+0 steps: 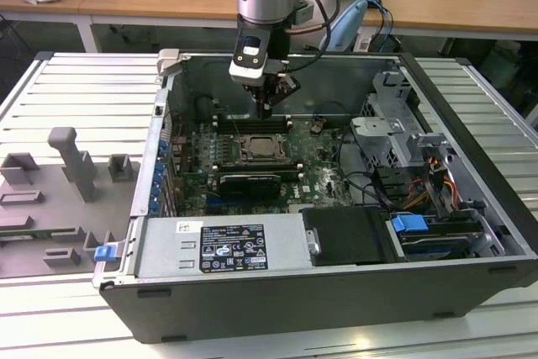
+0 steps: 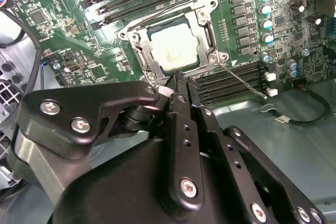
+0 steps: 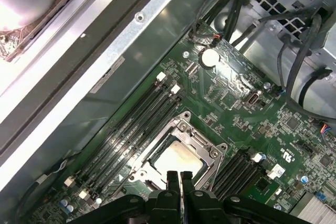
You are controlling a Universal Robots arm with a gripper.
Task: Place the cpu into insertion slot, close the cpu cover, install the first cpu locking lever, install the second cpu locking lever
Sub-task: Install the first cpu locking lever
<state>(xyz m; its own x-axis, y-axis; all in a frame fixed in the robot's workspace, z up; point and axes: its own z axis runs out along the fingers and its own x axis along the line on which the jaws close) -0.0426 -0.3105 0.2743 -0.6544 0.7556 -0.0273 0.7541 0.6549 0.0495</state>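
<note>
1. The cpu (image 2: 173, 45) lies already in the insertion slot (image 2: 137, 51), and the cpu cover (image 2: 206, 31) seems to be down around it.
2. The gripper (image 2: 178, 77) hangs just above the slot's edge, fingers nearly together, probably holding something thin.
3. A thin locking lever (image 2: 242, 81) sticks out beside the slot. I judge the tips should push it slowly and avoid the memory slots (image 2: 220, 90).

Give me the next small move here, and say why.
Probably slide the nearly shut gripper over to the thin lever and press it down. The cpu sits seated and the cover looks closed around it, yet that lever juts out over the memory slots, seemingly unlatched, close beside the gripper's tip.
</note>
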